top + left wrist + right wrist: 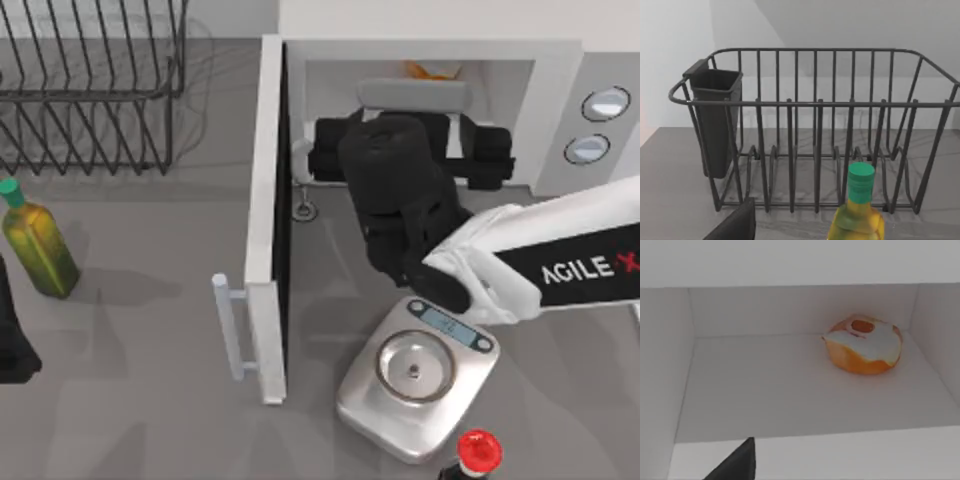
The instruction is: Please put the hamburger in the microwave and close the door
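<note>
The hamburger [863, 344], an orange-tan bun with a pale face, lies tipped inside the white microwave [440, 50] towards the back of its pale cavity. An orange bit of the hamburger [432, 70] shows in the top view. My right gripper [413, 100] sits at the cavity mouth, open and holding nothing, a short way back from the bun. One dark fingertip [735, 462] shows in the right wrist view. The door [265, 220] stands swung wide open, with its bar handle [232, 325] on the left face. My left gripper [12, 345] is parked at the table's left edge, open.
A silver kitchen scale [418, 375] sits under my right arm, with a red-capped bottle [478, 452] in front of it. A green-capped oil bottle [38, 245] stands at the left, before a dark wire dish rack [90, 80]. Two knobs [605, 103] face up on the microwave's right panel.
</note>
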Robot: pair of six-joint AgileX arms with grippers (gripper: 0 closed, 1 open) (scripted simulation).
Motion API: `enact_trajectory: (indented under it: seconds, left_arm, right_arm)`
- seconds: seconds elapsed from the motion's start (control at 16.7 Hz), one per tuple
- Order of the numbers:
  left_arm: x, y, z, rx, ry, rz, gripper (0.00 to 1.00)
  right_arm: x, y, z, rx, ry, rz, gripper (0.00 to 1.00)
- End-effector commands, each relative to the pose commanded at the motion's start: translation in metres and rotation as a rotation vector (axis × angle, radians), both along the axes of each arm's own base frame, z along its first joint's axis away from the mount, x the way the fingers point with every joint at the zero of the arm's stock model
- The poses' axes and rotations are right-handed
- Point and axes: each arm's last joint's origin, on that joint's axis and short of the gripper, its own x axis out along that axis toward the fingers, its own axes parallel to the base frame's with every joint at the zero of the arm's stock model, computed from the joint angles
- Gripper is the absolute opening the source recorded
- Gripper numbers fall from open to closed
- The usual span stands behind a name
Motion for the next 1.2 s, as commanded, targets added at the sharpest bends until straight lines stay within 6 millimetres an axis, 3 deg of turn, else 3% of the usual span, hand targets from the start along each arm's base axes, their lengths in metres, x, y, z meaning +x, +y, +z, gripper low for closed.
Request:
enact_trajectory:
  seconds: [0.3,0.48,0.78,1.02,1.2]
  left_arm:
    - [0.0,0.0,0.0,0.0,0.0,0.0,1.0]
    - [0.0,0.0,0.0,0.0,0.0,0.0,1.0]
    - [0.0,0.0,0.0,0.0,0.0,0.0,1.0]
    - [0.0,0.0,0.0,0.0,0.0,0.0,1.0]
    - [0.0,0.0,0.0,0.0,0.0,0.0,1.0]
  right_arm:
    - [-0.001,-0.001,0.0,0.0,0.005,0.008,1.0]
    - [-0.007,-0.025,0.01,0.013,0.027,0.046,1.0]
    - [-0.041,-0.105,0.039,0.052,0.081,0.124,1.0]
    - [-0.098,-0.178,0.05,0.085,0.1,0.173,1.0]
    - [-0.146,-0.219,0.046,0.104,0.057,0.196,1.0]
